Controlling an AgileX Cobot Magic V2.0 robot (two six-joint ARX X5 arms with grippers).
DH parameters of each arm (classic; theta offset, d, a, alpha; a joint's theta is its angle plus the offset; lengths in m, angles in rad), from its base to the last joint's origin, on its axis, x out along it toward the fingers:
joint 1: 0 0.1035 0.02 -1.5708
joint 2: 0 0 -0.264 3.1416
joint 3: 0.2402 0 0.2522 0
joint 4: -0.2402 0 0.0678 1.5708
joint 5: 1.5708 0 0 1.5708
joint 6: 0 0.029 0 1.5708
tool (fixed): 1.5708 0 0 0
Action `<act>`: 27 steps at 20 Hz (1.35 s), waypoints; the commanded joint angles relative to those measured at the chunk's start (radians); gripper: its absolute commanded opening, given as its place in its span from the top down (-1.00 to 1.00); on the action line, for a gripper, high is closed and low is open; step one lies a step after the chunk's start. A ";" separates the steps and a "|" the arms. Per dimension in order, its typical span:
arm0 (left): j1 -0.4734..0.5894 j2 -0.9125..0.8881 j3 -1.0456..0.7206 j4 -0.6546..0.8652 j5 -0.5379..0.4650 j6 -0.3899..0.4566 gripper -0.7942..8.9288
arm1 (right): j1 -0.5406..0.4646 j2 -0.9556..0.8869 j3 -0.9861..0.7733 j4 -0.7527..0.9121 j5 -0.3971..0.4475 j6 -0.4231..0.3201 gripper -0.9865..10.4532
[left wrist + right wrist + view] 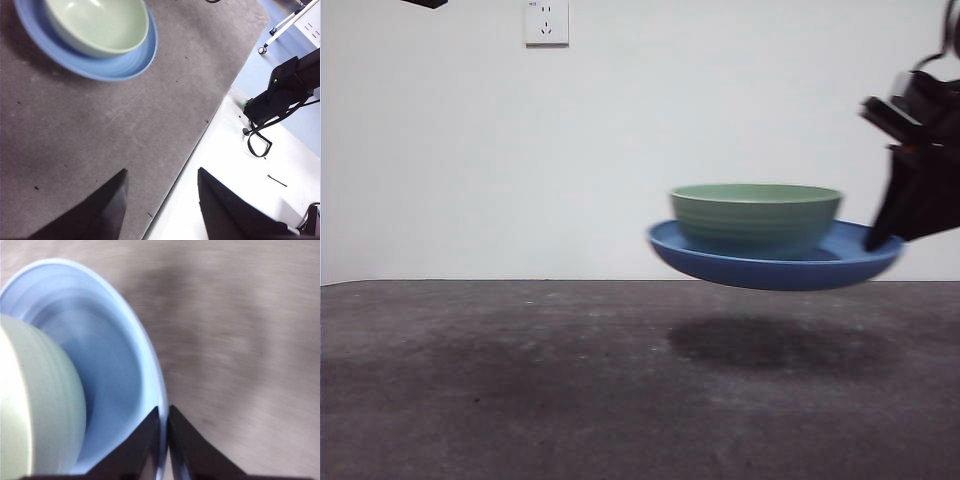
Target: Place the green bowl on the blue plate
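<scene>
While right hand (163,440) pinches blue plate (775,262) rim, green bowl (756,215) seemingly rides airborne.

Green bowl (756,217) sits in blue plate (775,265), nearer plate's left side in front view. Plate raised off worktop (520,380), its shadow (770,345) on worktop below. Right tool (876,236) at plate's right rim, jaws pinching rim. Left tool (161,192) well apart from plate, over worktop edge. Wall socket (546,22) behind, upper left.
</scene>
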 commanded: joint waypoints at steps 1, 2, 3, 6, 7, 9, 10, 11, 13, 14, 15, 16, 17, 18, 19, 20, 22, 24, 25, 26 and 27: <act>-0.005 0.006 0.008 0.006 0.010 0.013 0.38 | 0.091 0.006 0.011 0.068 0.031 0.092 0.81; -0.005 0.006 0.008 0.006 0.010 0.013 0.38 | 0.134 0.013 0.011 0.100 0.048 0.119 0.81; -0.005 0.006 0.008 0.006 0.010 0.013 0.38 | 0.163 0.022 0.011 0.122 0.055 0.137 0.81; -0.005 0.006 0.008 0.005 0.010 0.012 0.38 | 0.240 0.088 0.019 0.186 0.071 0.191 0.81; -0.005 0.006 0.008 0.004 0.010 0.012 0.38 | 0.259 0.115 0.024 0.207 0.085 0.203 0.81; -0.005 0.006 0.008 0.002 0.010 0.012 0.38 | 0.286 0.172 0.041 0.236 0.112 0.212 0.81; -0.005 0.006 0.008 0.002 0.010 0.012 0.38 | 0.294 0.202 0.056 0.241 0.119 0.216 0.81; -0.005 0.006 0.008 0.001 0.010 0.012 0.38 | 0.297 0.231 0.074 0.241 0.118 0.220 0.81; -0.005 0.006 0.008 -0.001 0.010 0.012 0.38 | 0.299 0.290 0.108 0.240 0.117 0.227 0.81; -0.005 0.006 0.008 -0.001 0.010 0.012 0.38 | 0.299 0.317 0.120 0.239 0.117 0.227 0.81; -0.005 0.006 0.008 -0.002 0.010 0.012 0.38 | 0.299 0.343 0.130 0.236 0.117 0.227 0.81; -0.005 0.006 0.008 -0.002 0.010 0.012 0.38 | 0.299 0.364 0.135 0.237 0.117 0.227 0.81; -0.005 0.006 0.008 -0.002 0.010 0.012 0.38 | 0.299 0.380 0.136 0.237 0.117 0.227 0.81; -0.005 0.006 0.008 -0.002 0.010 0.012 0.38 | 0.299 0.388 0.136 0.235 0.118 0.227 0.81; -0.005 0.006 0.008 -0.002 0.010 0.012 0.38 | 0.299 0.394 0.136 0.235 0.118 0.226 0.81; -0.005 0.006 0.008 -0.002 0.010 0.012 0.38 | 0.299 0.397 0.136 0.232 0.118 0.226 0.81; -0.005 0.006 0.008 -0.002 0.010 0.012 0.38 | 0.299 0.398 0.136 0.224 0.118 0.225 0.81; -0.005 0.006 0.008 -0.002 0.010 0.012 0.38 | 0.299 0.398 0.136 0.213 0.117 0.226 0.69; -0.005 0.006 0.008 -0.002 0.010 0.012 0.38 | 0.299 0.397 0.136 0.211 0.117 0.226 0.56; -0.005 0.006 0.008 -0.002 0.010 0.012 0.38 | 0.299 0.397 0.136 0.211 0.117 0.226 0.50; -0.005 0.006 0.008 -0.002 0.010 0.012 0.38 | 0.299 0.391 0.136 0.210 0.117 0.226 0.49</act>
